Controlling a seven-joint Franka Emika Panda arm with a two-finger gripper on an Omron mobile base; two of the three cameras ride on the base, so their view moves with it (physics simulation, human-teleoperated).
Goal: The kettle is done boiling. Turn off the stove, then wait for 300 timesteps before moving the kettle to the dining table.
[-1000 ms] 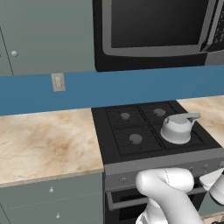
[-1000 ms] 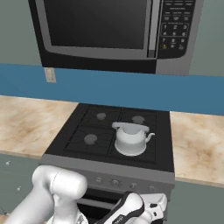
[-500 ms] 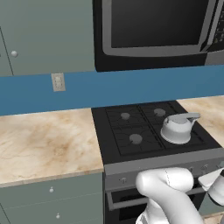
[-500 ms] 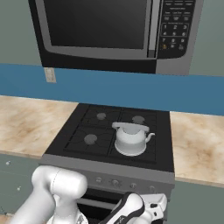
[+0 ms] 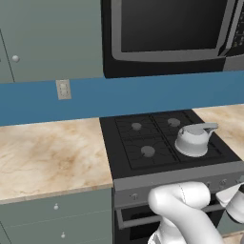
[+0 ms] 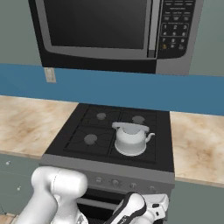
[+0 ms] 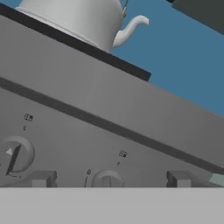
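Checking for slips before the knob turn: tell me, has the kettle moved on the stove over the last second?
No. The kettle sits on the same front right burner of the stove, spout pointing right as before.

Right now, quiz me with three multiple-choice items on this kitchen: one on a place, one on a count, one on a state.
1. Where is the kettle?
A. front right burner of the stove
B. counter
C. inside the microwave

2. How many burners are free of any pot?
A. one
B. three
C. four

3. How does the gripper stand?
A. shut on a knob
B. open before the knob panel
C. holding the kettle

Answers: 1 A, it sits on the front right grate. 2 B, three bare burner caps show. 3 B, fingertips flank a knob, apart.
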